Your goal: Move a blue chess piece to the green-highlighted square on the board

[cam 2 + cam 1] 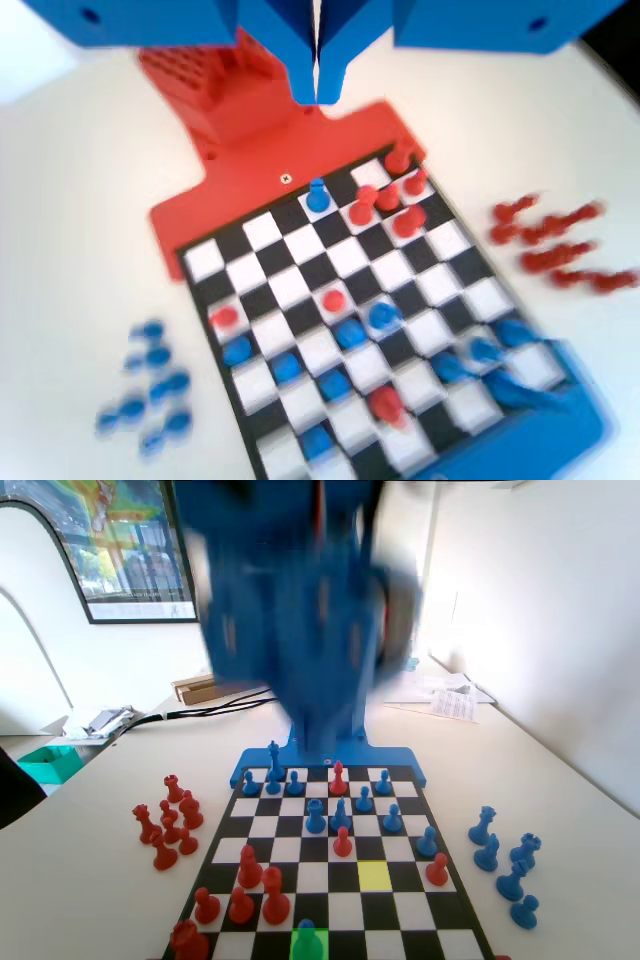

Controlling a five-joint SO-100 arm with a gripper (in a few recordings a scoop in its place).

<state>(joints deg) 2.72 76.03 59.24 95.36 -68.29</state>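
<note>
My fixed camera sits low at the board's (330, 825) near end, facing my arm. My wrist camera looks down from high above. Both share the board.

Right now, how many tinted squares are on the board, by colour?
Green square: 1
Yellow square: 1
Total: 2

The blue two-finger gripper (318, 85) hangs high above the flat black-and-white chequered board (395, 270), its jaws pressed together with nothing between them. On the board's far row in my wrist view stands a small blue plastic pawn (317, 195), with red plastic pawns (387, 205) clustered just right of it.
</note>
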